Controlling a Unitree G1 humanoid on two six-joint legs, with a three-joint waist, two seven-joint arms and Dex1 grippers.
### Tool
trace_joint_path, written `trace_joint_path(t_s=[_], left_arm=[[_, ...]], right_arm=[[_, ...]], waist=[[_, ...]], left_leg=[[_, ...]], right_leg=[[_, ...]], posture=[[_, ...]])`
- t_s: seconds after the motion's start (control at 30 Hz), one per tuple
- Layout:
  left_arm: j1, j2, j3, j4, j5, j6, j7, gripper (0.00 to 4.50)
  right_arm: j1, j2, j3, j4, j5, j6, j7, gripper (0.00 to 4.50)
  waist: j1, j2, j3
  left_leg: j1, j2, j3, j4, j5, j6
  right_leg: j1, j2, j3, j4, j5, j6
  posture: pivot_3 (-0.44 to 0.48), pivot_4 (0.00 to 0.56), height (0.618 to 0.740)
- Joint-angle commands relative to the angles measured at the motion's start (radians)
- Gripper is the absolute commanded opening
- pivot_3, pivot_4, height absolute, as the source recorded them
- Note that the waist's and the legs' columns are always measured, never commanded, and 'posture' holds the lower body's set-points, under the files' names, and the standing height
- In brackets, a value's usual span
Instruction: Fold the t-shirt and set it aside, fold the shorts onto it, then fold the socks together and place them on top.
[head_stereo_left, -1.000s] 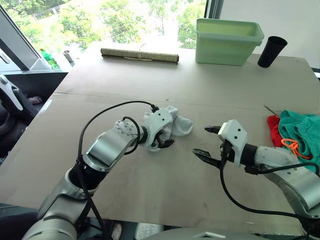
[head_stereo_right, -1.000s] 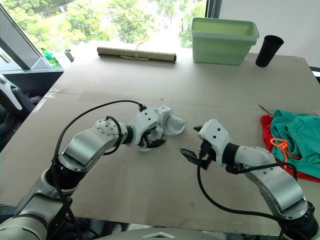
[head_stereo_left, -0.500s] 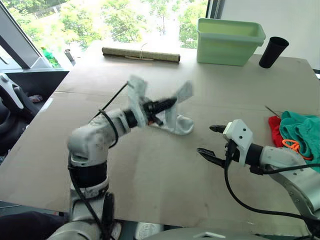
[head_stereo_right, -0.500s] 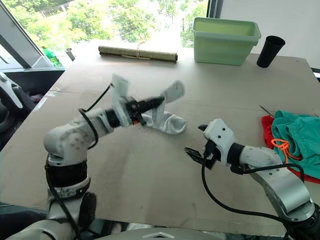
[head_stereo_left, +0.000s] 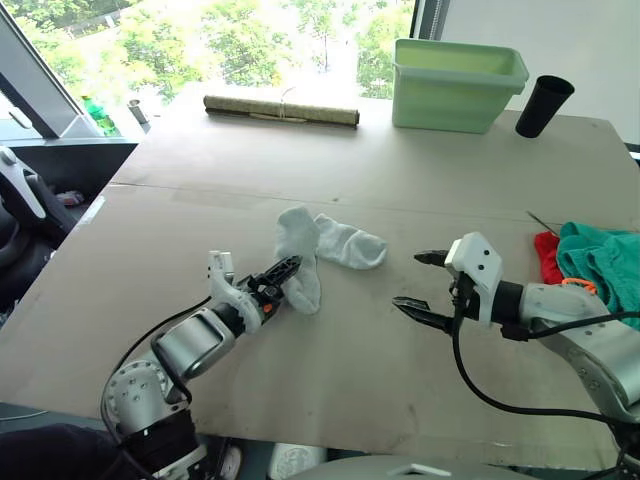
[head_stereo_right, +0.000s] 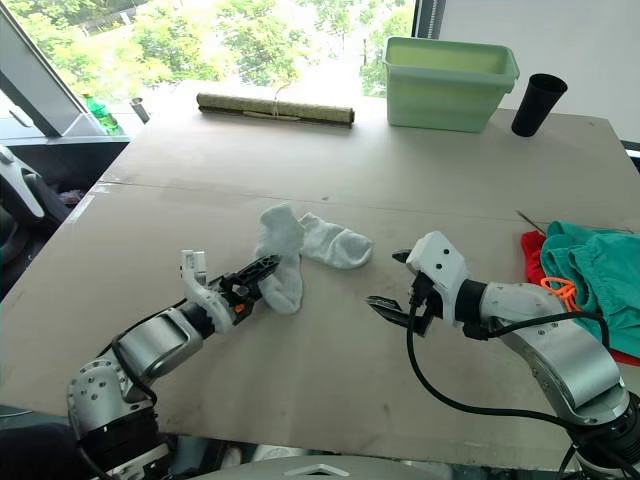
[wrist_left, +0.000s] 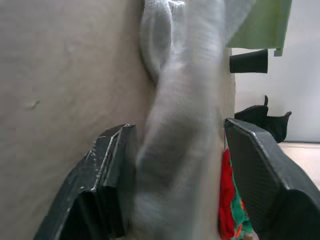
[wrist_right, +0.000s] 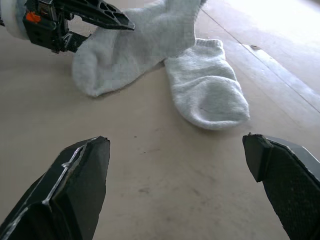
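Socks (head_stereo_left: 322, 252) lie in a soft grey knit V at the middle of the table (head_stereo_left: 420, 180), cuffs overlapping. Your left gripper (head_stereo_left: 283, 275) straddles the nearer sock's toe end, jaws spread, not pinching. Your right gripper (head_stereo_left: 421, 282) hovers beside the socks, fingers wide apart. Beyond it, crumpled teal shorts (head_stereo_left: 603, 268) lie on the red t-shirt (head_stereo_left: 547, 258).

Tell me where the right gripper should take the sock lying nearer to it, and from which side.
Probably at the ribbed cuff end of that sock, where it meets the other sock. It lies flat on the table with its rounded toe towards the right gripper, which is open. So reach over the toe and come down from above, pinching across the cuff's width.
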Motion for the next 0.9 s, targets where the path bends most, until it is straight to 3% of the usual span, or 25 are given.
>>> trace_joint_path(t_s=[0.03,0.07,0.13,0.17,0.23,0.37,0.5,0.73,0.83,0.87,0.9], left_arm=[[0.004,0.331,-0.006,-0.090,0.094,0.083,-0.361,2.82],[0.026,0.453,-0.047,-0.135,0.215,0.056,-0.559,2.82],[0.112,0.703,-0.201,-0.193,0.585,-0.239,-1.012,2.82],[0.113,0.771,-0.255,-0.165,0.711,-0.381,-1.181,2.82],[0.047,0.850,-0.373,-0.055,0.932,-0.668,-1.444,2.82],[-0.099,0.863,-0.553,0.130,1.186,-1.000,-1.772,2.82],[-0.242,0.804,-0.688,0.314,1.351,-1.221,-1.966,2.82],[-0.388,0.668,-0.788,0.557,1.545,-1.469,-1.980,2.82],[-0.425,0.617,-0.792,0.637,1.592,-1.533,-1.961,1.92],[-0.418,0.606,-0.779,0.626,1.561,-1.475,-1.965,1.62],[-0.404,0.600,-0.765,0.607,1.526,-1.414,-1.969,1.05]], right_arm=[[-0.017,-0.013,-0.006,-0.010,0.001,-0.015,0.012,4.50],[-0.018,-0.015,-0.005,-0.007,0.001,-0.017,0.015,4.50],[-0.017,-0.018,-0.003,-0.005,0.002,-0.023,0.021,4.50],[-0.016,-0.019,-0.003,-0.003,0.003,-0.027,0.024,4.50],[-0.013,-0.020,0.001,-0.004,0.000,-0.044,0.034,4.50],[0.010,-0.029,0.014,-0.043,0.011,-0.145,0.111,4.50],[0.031,-0.022,0.007,-0.113,0.039,-0.245,0.172,4.50],[0.046,-0.045,0.000,-0.142,0.019,-0.292,0.173,4.50],[0.074,-0.044,-0.014,-0.165,0.023,-0.284,0.144,4.50],[0.086,-0.042,-0.019,-0.172,0.025,-0.281,0.132,4.50],[0.097,-0.039,-0.023,-0.178,0.026,-0.279,0.122,4.50]], waist=[[-0.001,0.000,0.000],[-0.001,0.001,0.000],[-0.001,0.005,-0.001],[0.000,0.010,-0.002],[0.005,0.018,-0.005],[0.002,0.016,-0.005],[-0.002,0.016,-0.005],[0.000,0.014,-0.005],[0.001,0.012,-0.006],[0.001,0.011,-0.006],[0.001,0.011,-0.006]], left_leg=[[0.000,0.000,-0.001,0.000,-0.001,-0.004],[-0.001,0.001,-0.001,0.000,-0.001,-0.005],[-0.001,0.000,0.000,-0.001,-0.001,-0.006],[-0.001,-0.001,0.002,-0.002,-0.001,-0.006],[-0.002,-0.003,0.007,-0.007,-0.001,-0.006],[-0.005,-0.002,0.007,-0.008,-0.001,-0.006],[-0.006,-0.002,0.009,-0.012,-0.001,-0.005],[-0.008,0.001,0.008,-0.005,0.000,0.002],[-0.010,0.001,0.006,-0.002,-0.001,0.004],[-0.011,0.001,0.006,-0.001,-0.001,0.004],[-0.011,0.001,0.006,-0.001,-0.001,0.004]], right_leg=[[0.000,0.001,-0.001,0.000,-0.001,-0.001],[-0.001,0.002,-0.002,0.001,-0.001,-0.002],[-0.004,0.002,-0.002,-0.001,-0.001,-0.003],[-0.005,0.000,-0.001,-0.001,-0.002,-0.003],[-0.008,-0.003,-0.001,-0.004,-0.002,-0.003],[-0.011,-0.003,0.002,-0.004,-0.002,-0.004],[-0.013,-0.002,0.003,-0.005,-0.001,-0.002],[-0.013,0.002,0.002,-0.004,-0.001,0.000],[-0.013,0.002,0.001,-0.004,-0.001,0.000],[-0.013,0.002,0.001,-0.004,0.000,0.000],[-0.013,0.002,0.001,-0.004,0.000,0.000]], posture=[[0.000,0.150,0.740],[0.000,0.150,0.740],[0.000,0.150,0.740],[0.000,0.150,0.740],[0.000,0.150,0.740],[0.000,0.150,0.740],[0.000,0.150,0.740],[0.000,0.150,0.740],[0.000,0.150,0.740],[0.000,0.150,0.740],[0.000,0.150,0.740]])
